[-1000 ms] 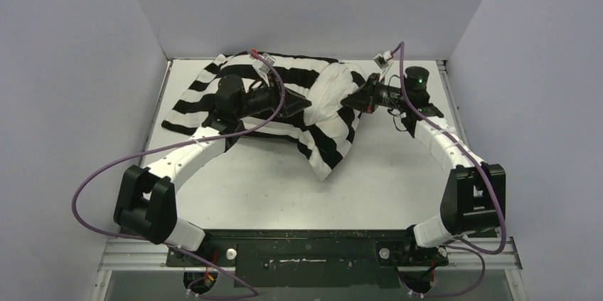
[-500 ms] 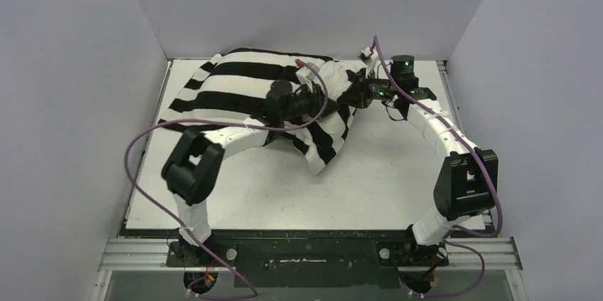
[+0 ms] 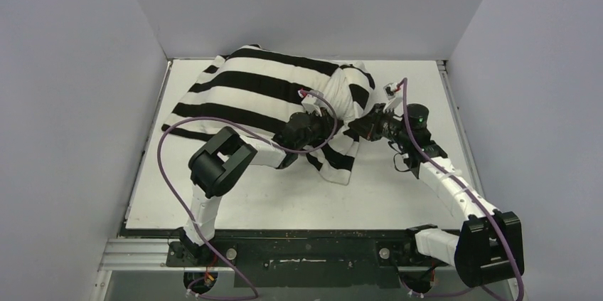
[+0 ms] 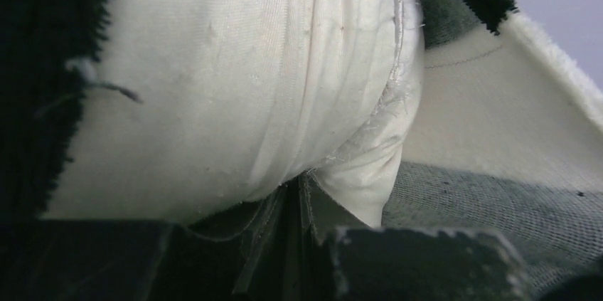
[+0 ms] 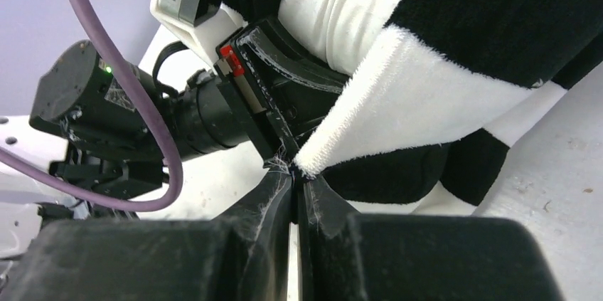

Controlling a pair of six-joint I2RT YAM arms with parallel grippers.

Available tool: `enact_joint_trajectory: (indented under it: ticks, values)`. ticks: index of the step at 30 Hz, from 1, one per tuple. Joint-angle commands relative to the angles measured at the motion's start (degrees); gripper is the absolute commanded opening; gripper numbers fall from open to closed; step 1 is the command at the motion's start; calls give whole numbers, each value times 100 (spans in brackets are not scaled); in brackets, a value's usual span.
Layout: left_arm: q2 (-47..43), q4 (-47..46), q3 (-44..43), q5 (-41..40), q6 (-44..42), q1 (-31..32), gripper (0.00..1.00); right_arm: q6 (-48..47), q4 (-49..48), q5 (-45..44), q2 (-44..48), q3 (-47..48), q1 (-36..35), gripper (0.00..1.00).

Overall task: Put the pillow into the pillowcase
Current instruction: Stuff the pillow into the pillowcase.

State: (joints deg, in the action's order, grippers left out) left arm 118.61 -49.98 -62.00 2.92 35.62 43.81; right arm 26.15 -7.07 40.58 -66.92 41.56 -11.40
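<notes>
The striped pillowcase (image 3: 249,94) lies at the back left of the table, bulging over most of the pillow. The off-white pillow (image 3: 344,94) shows only at the case's open right end. My left gripper (image 3: 333,127) reaches into that opening. In the left wrist view it (image 4: 302,187) is shut on a fold of the pillow (image 4: 235,80), with the pillowcase's inside (image 4: 491,208) to the right. My right gripper (image 3: 354,130) sits just right of it. In the right wrist view it (image 5: 295,173) is shut on the hem of the pillowcase (image 5: 462,45).
The white table (image 3: 398,194) is walled in by grey panels on three sides. The left arm's elbow (image 3: 220,162) is folded up at the near left. Purple cables loop over both arms. The two wrists are almost touching at the case's mouth.
The left gripper went from open to shut on the pillow and moved right and nearer. The right gripper drew the hem nearer. The stripes now cover more of the pillow.
</notes>
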Motion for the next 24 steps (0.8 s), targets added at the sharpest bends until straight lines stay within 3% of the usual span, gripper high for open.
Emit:
enact_joint_trajectory:
  ticks: [1, 3, 6, 9, 12, 16, 19, 24]
  values:
    - [513, 1889, 302, -1680, -80, -161, 12, 1545, -2865, 1004, 1025, -22, -324, 0]
    - [394, 2098, 386, -2122, -123, -41, 12, 2203, -3833, 1005, 1198, -451, -483, 0]
    - [346, 2256, 406, -2415, -112, 11, 12, 3832, -6469, 1043, 1082, -1254, -680, 0]
    - [625, 2065, 274, -2258, 29, -47, 12, 4370, -7131, 908, 966, -1495, -759, 0]
    - [832, 1649, 175, -1816, 275, -40, 12, 4049, -6556, 1054, 875, -1328, -849, 2]
    - [817, 1382, 314, -1374, 403, -30, 12, 3885, -6088, 1645, 1029, -1207, -789, 33]
    - [612, 1063, 660, -1295, 405, -33, 12, 2870, -4285, 1293, 1477, -956, -742, 47]
    - [263, 689, 1041, -1127, 451, -77, 13, 1074, -628, -778, 1883, -143, -629, 50]
